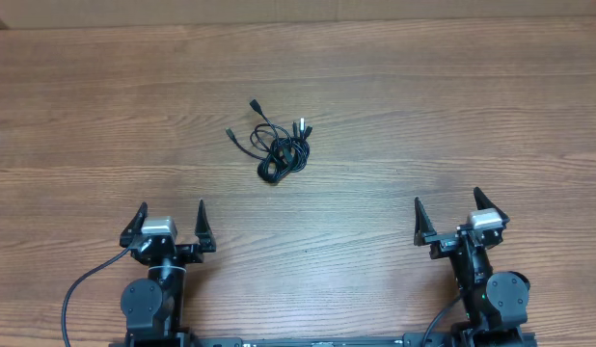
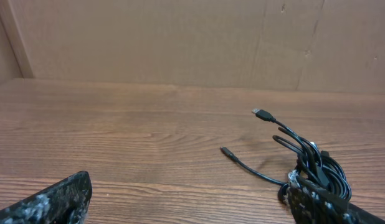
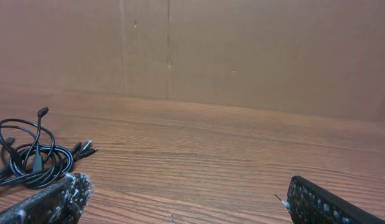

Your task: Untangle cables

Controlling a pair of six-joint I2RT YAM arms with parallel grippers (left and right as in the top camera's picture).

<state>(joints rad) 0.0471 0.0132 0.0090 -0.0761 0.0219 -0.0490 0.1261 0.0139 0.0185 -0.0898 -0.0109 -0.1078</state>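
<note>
The cables lie bunched in a small black knot on the wooden table, a little left of centre, with a few plug ends sticking out to the upper left and upper right. They also show in the left wrist view at the right and in the right wrist view at the left. My left gripper is open and empty near the front edge, well short of the knot. My right gripper is open and empty at the front right, apart from the knot.
The wooden table spreads all around the knot. A brown cardboard wall stands along the table's far side. A thick black arm cable loops at the front left by the left arm's base.
</note>
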